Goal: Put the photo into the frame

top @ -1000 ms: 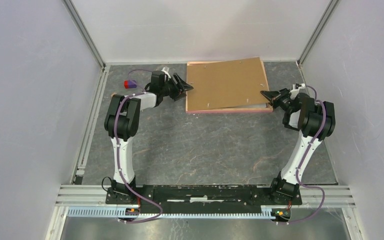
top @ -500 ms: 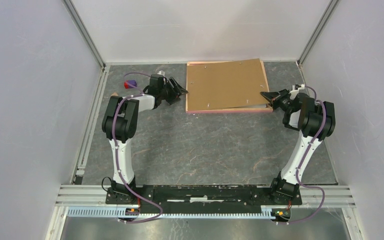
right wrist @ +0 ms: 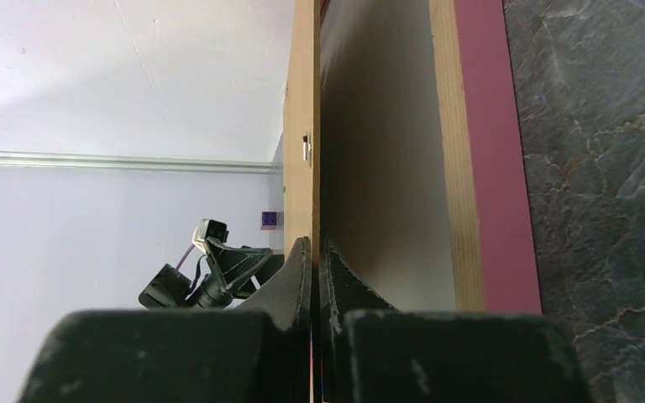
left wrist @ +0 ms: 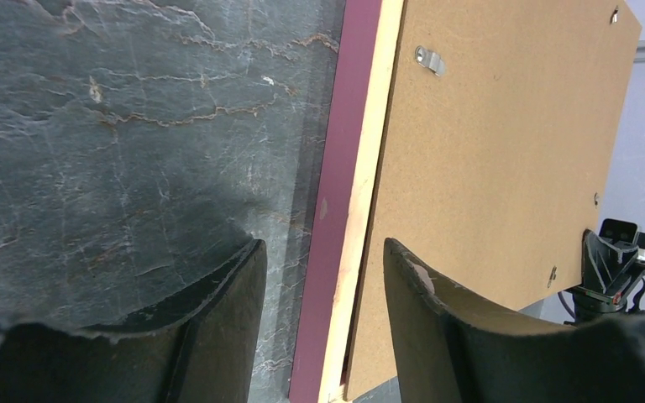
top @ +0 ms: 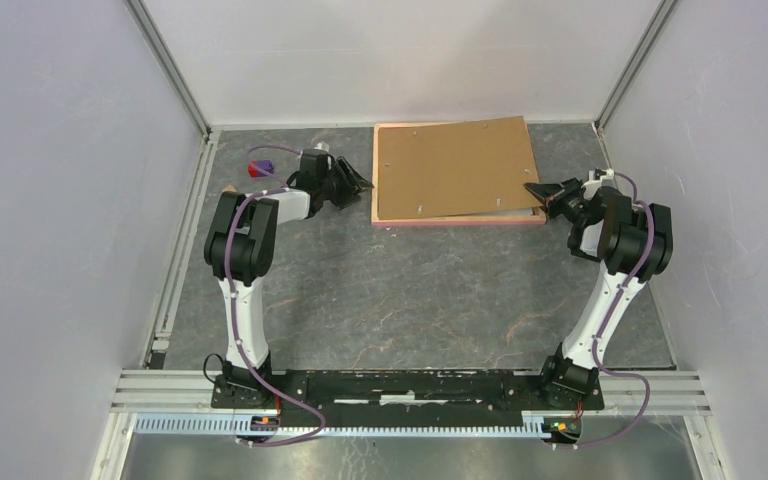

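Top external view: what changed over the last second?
The left gripper backed off the frame's left edge, open and empty. The backing board slid slightly right, baring the frame's left rail. Unchanged: right gripper pinching the board's near right corner; frame in place.

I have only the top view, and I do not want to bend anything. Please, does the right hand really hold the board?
Observer: Yes. The right wrist view shows the right hand shut on the thin edge of the board.
Operator: Is this edge lifted from the frame?
Observer: Yes. That view shows a clear gap between the board and the frame on that side.
Operator: And the left hand, is it open?
Observer: Yes. In the left wrist view the left hand is open and holds nothing; the frame's left rail lies just ahead of it.
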Tool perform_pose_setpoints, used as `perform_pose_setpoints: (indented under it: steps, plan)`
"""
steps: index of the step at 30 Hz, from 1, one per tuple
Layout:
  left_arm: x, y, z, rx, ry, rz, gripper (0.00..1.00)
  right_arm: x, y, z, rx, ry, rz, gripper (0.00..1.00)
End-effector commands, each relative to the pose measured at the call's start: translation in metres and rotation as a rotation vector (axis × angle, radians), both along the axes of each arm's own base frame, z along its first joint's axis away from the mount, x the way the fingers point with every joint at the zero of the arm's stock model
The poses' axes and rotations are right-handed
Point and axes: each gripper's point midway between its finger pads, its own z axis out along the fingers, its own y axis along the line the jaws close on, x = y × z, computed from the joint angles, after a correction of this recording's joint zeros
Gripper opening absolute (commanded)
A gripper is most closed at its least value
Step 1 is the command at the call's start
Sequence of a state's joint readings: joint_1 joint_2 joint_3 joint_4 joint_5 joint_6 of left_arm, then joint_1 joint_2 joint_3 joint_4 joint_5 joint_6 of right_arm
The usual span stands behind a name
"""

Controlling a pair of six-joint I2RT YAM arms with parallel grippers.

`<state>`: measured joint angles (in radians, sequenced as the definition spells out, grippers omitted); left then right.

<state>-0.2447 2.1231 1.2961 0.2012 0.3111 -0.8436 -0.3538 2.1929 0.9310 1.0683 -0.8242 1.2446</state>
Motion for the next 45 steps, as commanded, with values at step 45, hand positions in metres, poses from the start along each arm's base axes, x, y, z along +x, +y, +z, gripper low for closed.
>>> perform_pose_setpoints:
  steps: [45]
  plan:
    - [-0.006,-0.024,0.003,0.004,-0.017,-0.079,0.57,0.027,0.029,0.021,-0.213,-0.105,0.095,0.05]
